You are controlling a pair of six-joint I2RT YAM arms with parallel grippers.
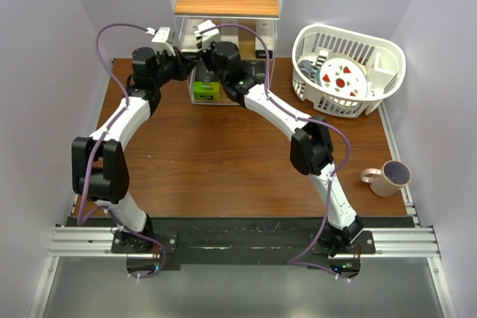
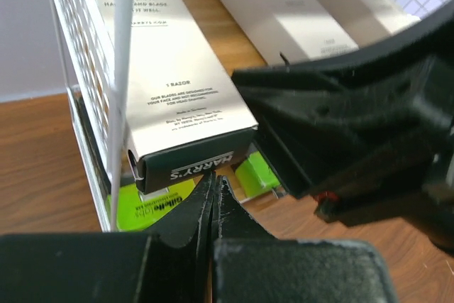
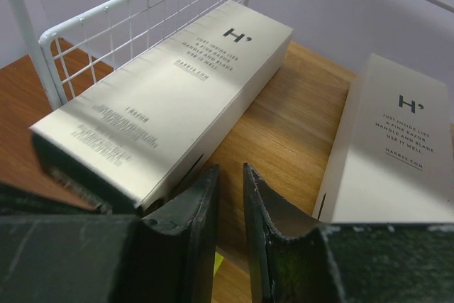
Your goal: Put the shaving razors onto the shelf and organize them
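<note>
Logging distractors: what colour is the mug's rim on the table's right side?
Purple, on a beige mug; clearest in the top external view.

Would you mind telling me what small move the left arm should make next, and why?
Probably nudge the white carton further onto the wooden tier with the shut left claw: its tips sit at the carton's near end, which seems to stick out past the neighbouring cartons.
</note>
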